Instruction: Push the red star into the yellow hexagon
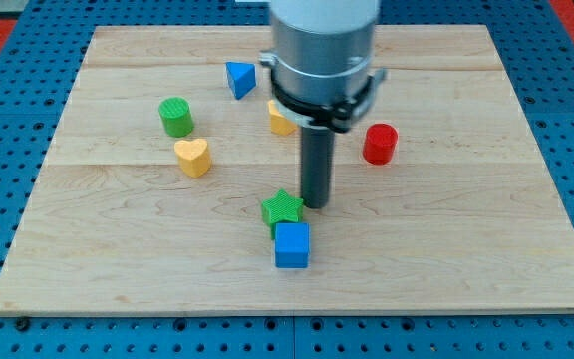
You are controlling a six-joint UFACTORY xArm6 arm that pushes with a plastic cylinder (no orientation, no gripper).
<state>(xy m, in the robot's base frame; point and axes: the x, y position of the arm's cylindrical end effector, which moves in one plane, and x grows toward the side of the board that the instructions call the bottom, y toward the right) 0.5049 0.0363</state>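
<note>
The only red block point(379, 143) in view stands right of the board's centre and looks like an upright cylinder; I see no star points on it. A yellow block point(279, 119) lies at the upper centre, half hidden by the arm's grey body, so its shape is unclear. My tip point(316, 205) rests on the board just right of a green star point(283, 209), very near or touching it. The tip is below and left of the red block and below the yellow block.
A blue cube point(292, 245) sits right below the green star, touching it. A yellow heart point(193, 157) and a green cylinder point(176, 117) lie at the left. A blue triangle point(239, 78) is at the upper centre. The wooden board point(486, 249) lies on blue pegboard.
</note>
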